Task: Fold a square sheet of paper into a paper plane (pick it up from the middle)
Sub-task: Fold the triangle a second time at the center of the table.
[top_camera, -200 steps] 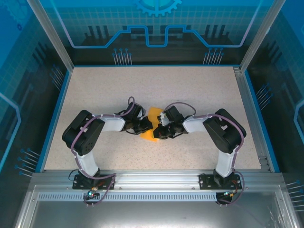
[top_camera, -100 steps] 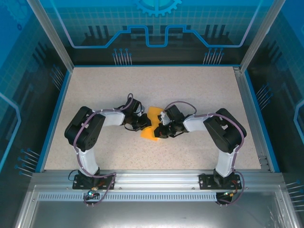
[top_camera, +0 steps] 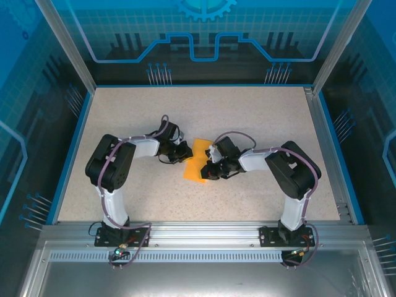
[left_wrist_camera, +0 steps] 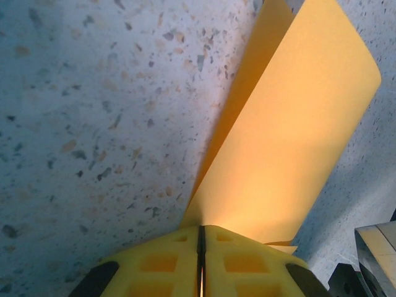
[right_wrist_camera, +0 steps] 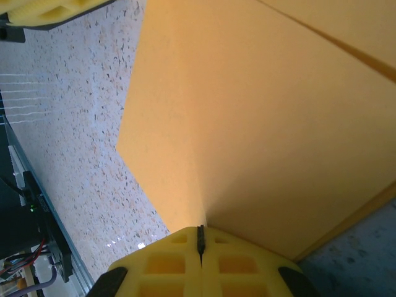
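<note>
My top feed bright, even, sharp. Wrist feeds close-up: paper (left_wrist_camera: 291,142) throws soft shadow on table (left_wrist_camera: 93,124), glare-free.

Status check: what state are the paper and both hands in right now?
sheet of paper: folded over in layers, pinched by the right hand only, the left hand at its other side.
left hand: slightly open at the sheet of paper.
right hand: shut on the sheet of paper.

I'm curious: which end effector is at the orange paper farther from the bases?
The left end effector is at the thin orange-yellow paper sheet farther back; the right end effector grips nearer the bases.
</note>
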Controlling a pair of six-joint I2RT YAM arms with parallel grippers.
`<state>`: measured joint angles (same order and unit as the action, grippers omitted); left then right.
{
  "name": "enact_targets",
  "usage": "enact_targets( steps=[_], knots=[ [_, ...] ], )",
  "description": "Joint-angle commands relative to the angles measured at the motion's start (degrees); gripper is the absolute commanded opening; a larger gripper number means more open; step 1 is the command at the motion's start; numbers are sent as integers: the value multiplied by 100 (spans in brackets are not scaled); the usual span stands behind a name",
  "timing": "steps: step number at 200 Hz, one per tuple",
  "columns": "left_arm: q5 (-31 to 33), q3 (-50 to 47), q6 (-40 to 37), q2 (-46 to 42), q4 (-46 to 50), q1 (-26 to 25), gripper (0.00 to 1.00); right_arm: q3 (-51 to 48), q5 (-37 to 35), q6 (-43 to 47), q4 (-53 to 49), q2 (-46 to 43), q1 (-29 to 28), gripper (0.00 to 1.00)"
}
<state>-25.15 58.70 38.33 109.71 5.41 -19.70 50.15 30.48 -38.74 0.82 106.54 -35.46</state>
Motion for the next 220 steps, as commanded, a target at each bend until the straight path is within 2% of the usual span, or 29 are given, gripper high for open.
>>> enact_targets(
  steps=[1, 89, 115, 162, 188, 220],
  knots=[
    [573, 137, -311, 184, 138, 185, 10, -160, -64, 112, -917, 166, 57, 0],
    [539, 412, -591, -123, 474, 432, 12, -68, 33, 111, -895, 270, 57, 1],
    [139, 328, -517, -431, 379, 432, 13, -34, 18, 87, -882, 258, 54, 1],
    [-903, -266, -317, -757, -189, 114, 14, -6, -38, 12, -839, 201, 57, 2],
    [-931, -449, -383, -670, -362, -184, 14, -16, -48, -2, -795, 91, 57, 2],
    [-897, -570, -281, -413, -630, -217, 13, -8, -78, 0, -820, -61, 52, 3]
  ],
)
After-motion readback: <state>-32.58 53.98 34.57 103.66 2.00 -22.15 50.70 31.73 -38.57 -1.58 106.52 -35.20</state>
